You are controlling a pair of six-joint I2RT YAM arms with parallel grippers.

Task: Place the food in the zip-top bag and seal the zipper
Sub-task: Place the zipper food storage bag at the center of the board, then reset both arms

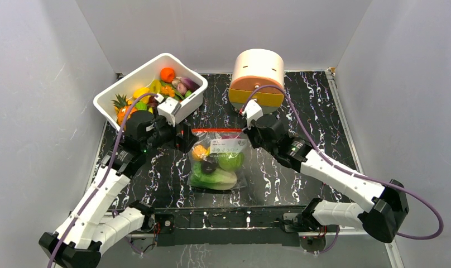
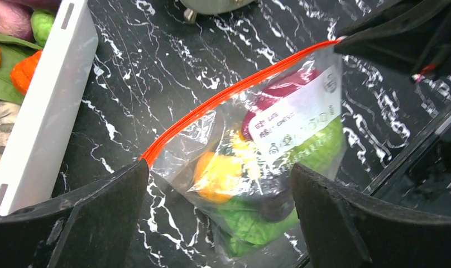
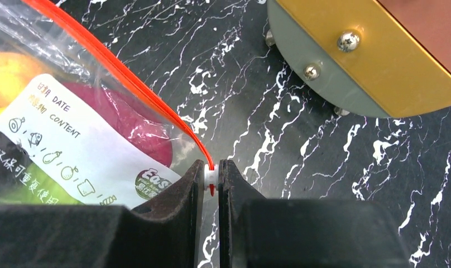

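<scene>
The clear zip-top bag [image 1: 238, 176] is held up mid-table with food inside: a yellow-orange piece [image 1: 200, 152], a dark piece [image 1: 209, 166], a pale-green cabbage [image 1: 231, 161] and a lettuce [image 1: 212, 178]. The orange-red zipper [image 1: 215, 130] runs along its far edge. My right gripper [image 1: 246, 134] is shut on the white zipper slider [image 3: 211, 175] at the zipper's right end [image 3: 128, 78]. My left gripper [image 1: 185, 138] is open at the bag's left end; in the left wrist view its gripper [image 2: 220, 173] straddles the bag [image 2: 257, 167], with one finger beside the zipper's left end [image 2: 156, 148].
A white rectangular tub [image 1: 135, 75] with more toy produce stands at the back left, its wall close to my left gripper [image 2: 44, 111]. A round cream-and-orange drawer box [image 1: 258, 75] stands at the back, just beyond my right gripper [image 3: 379, 56].
</scene>
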